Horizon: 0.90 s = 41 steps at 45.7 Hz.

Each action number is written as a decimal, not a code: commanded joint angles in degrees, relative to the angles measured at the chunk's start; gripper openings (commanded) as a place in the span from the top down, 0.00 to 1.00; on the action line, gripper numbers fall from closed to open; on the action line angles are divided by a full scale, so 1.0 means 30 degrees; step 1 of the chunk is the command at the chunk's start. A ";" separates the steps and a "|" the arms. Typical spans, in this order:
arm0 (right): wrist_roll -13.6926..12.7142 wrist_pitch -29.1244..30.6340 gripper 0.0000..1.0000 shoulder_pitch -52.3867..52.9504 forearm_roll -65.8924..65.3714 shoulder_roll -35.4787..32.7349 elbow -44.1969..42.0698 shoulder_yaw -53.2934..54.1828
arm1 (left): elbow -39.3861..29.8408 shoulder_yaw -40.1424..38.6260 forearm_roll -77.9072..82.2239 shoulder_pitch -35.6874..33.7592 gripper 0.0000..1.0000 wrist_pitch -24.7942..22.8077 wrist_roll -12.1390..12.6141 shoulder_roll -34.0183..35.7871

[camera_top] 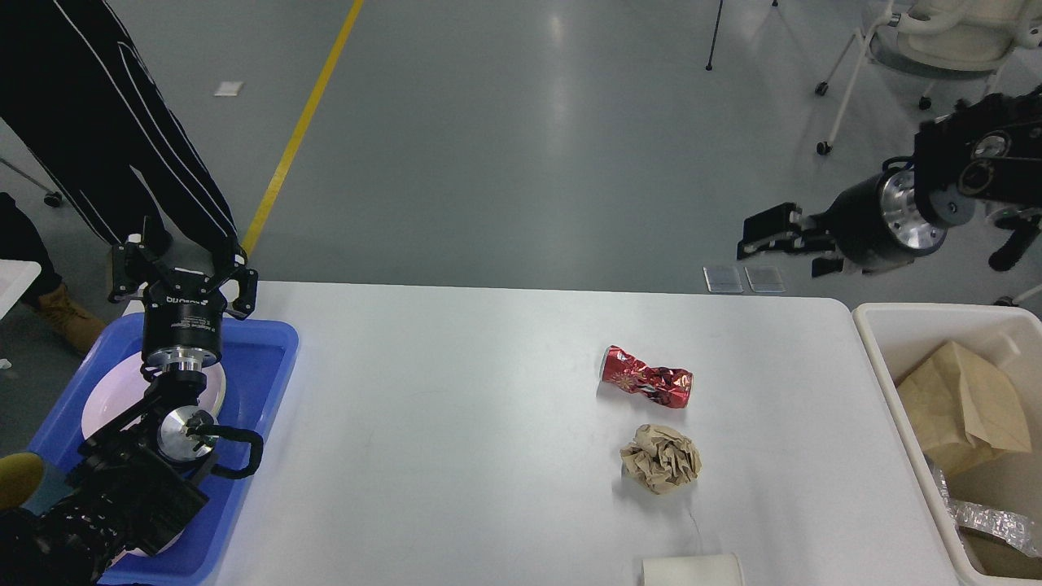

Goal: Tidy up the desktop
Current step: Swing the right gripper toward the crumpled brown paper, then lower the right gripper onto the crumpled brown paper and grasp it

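Bench clearing is midway: crushed can and paper ball lie at 3 o'clock. Both claws (left, right) hang released; the right must descend and grip.

Left of the crushed red can sits a blue tray holding a white plate, just below the can lies a crumpled brown paper ball, and to its right stands a cream bin containing a brown paper bag.
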 commanded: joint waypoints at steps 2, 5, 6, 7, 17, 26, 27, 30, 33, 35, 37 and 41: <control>-0.0043 0.0140 0.00 0.0938 -0.0129 0.0654 0.2575 -0.1144 | 0.0001 0.0003 -0.0006 0.0000 0.03 0.0000 0.0000 0.0000; -0.0043 -0.0006 0.00 0.0909 -0.0100 0.1065 0.2487 -0.1262 | 0.0001 0.0003 -0.0006 0.0000 0.03 0.0000 0.0000 0.0000; -0.0043 -0.0064 0.00 0.0880 -0.0100 0.1182 0.2429 -0.1262 | 0.0001 0.0003 -0.0006 0.0000 0.03 0.0000 0.0000 0.0000; -0.0043 -0.0123 0.00 0.0850 -0.0100 0.1299 0.2370 -0.1262 | 0.0001 0.0003 -0.0006 0.0000 0.03 0.0000 0.0000 0.0000; -0.0072 -0.0649 0.00 -0.0817 -0.0129 0.1681 0.1990 -0.1174 | 0.0001 0.0003 -0.0006 0.0000 0.03 0.0000 0.0000 0.0000; -0.0072 -0.3782 0.00 -0.5795 -0.0100 0.3056 -0.1202 -0.0648 | 0.0001 0.0003 -0.0006 0.0000 0.03 0.0000 0.0000 0.0000; -0.0072 -0.4046 0.00 -0.6322 -0.0100 0.3232 -0.1408 -0.0473 | 0.0001 0.0003 -0.0006 0.0000 0.03 0.0000 0.0000 0.0000; -0.0189 -0.4546 0.00 -0.7700 -0.0071 0.3614 -0.1439 0.0346 | 0.0001 0.0003 -0.0006 0.0000 0.03 0.0000 0.0000 0.0000; -0.0219 -0.4781 0.00 -0.8727 -0.0071 0.4023 -0.1526 0.0788 | 0.0001 0.0003 -0.0006 0.0000 0.03 0.0000 0.0000 0.0000; -0.0248 -0.4869 0.00 -0.9284 -0.0012 0.4462 -0.1673 0.0964 | 0.0001 0.0003 -0.0006 0.0000 0.03 0.0000 0.0000 0.0000; -0.0248 -0.4986 0.00 -0.9724 -0.0012 0.4931 -0.2023 0.1169 | 0.0001 0.0003 -0.0006 0.0000 0.03 0.0000 0.0000 0.0000; -0.0248 -0.5220 0.00 -1.0632 0.0017 0.5956 -0.2785 0.1550 | -0.0028 0.0003 -0.0006 0.0000 0.03 0.0000 0.0000 0.0000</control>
